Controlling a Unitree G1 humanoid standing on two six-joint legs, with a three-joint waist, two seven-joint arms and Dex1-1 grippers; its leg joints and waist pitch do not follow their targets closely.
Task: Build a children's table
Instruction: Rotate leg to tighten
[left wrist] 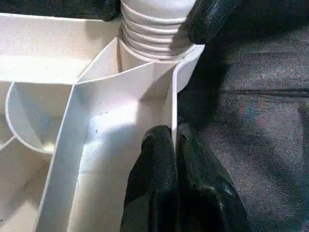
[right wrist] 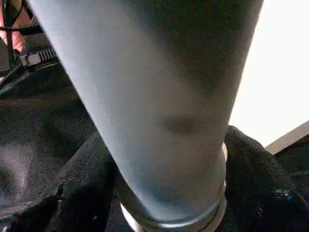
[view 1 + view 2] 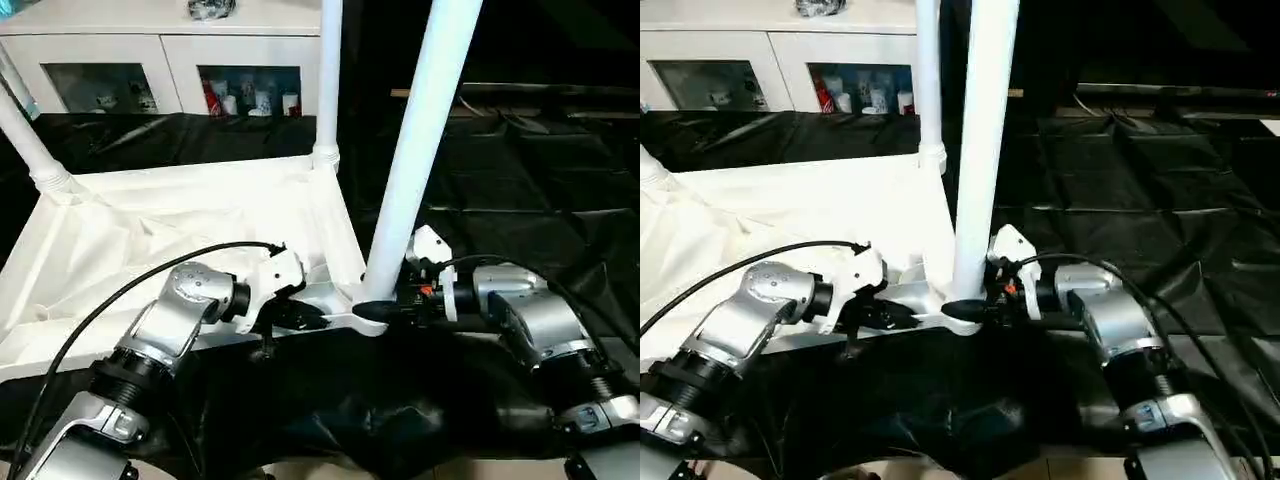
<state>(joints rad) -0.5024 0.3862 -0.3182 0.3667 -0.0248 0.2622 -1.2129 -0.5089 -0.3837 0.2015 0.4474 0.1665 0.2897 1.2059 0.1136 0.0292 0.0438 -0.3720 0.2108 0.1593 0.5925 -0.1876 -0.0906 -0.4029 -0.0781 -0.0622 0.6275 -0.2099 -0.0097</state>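
The children's table top (image 3: pixel 150 230) lies upside down on black cloth, ribbed underside up. Two white tube legs stand in its far corner sockets, one at far left (image 3: pixel 25 130) and one at far right (image 3: pixel 328 80). A third leg (image 3: pixel 415 170) rises tilted from the near right corner socket. My right gripper (image 3: pixel 375 308) is shut on this leg's lower end, one black finger (image 2: pixel 82 183) on each side of the tube (image 2: pixel 159 96). My left gripper (image 3: pixel 300 318) is shut on the top's thin rim wall (image 1: pixel 172 111) just beside that corner, where the leg's ribbed end (image 1: pixel 154 34) sits in the socket.
A white cabinet (image 3: pixel 160 60) with glass doors stands behind the table top. Crinkled black cloth (image 3: pixel 520 180) covers the floor to the right and in front. A black cable (image 3: pixel 120 290) arcs over my left forearm.
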